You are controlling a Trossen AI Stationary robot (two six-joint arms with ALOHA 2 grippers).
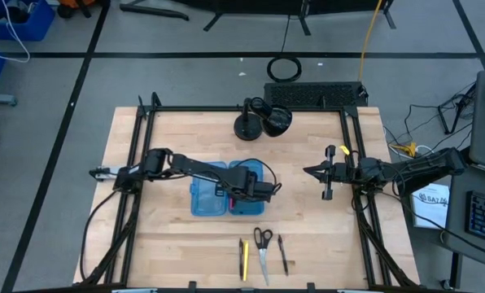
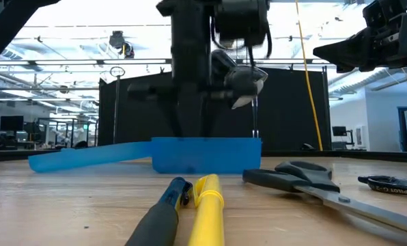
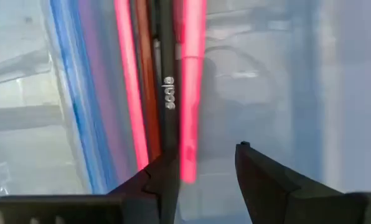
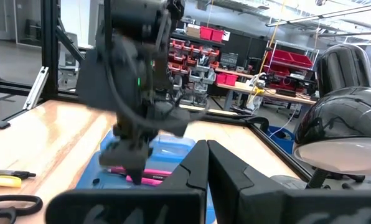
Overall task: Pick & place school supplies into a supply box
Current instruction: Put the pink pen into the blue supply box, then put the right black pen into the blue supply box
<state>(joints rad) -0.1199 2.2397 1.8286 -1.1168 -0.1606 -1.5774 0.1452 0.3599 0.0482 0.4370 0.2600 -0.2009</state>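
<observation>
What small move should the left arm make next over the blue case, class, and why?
Probably lift the left hand straight up: it is open, the pink pen lies in the supply box, and scissors and pens wait on the table.

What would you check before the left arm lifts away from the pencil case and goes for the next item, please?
1. Left gripper open over the supply box: ok, fingers apart.
2. Pink pen released: ok, lying in the box between the open fingers, alongside other pens.
3. Box lid open and flat: ok.
4. Remaining supplies reachable: ok; scissors, yellow pen and black pen lie apart near the front edge.
5. Right gripper clear of the path: ok, shut and parked at the table's right side.
6. Pens fully inside the box rim: cannot tell.
</observation>
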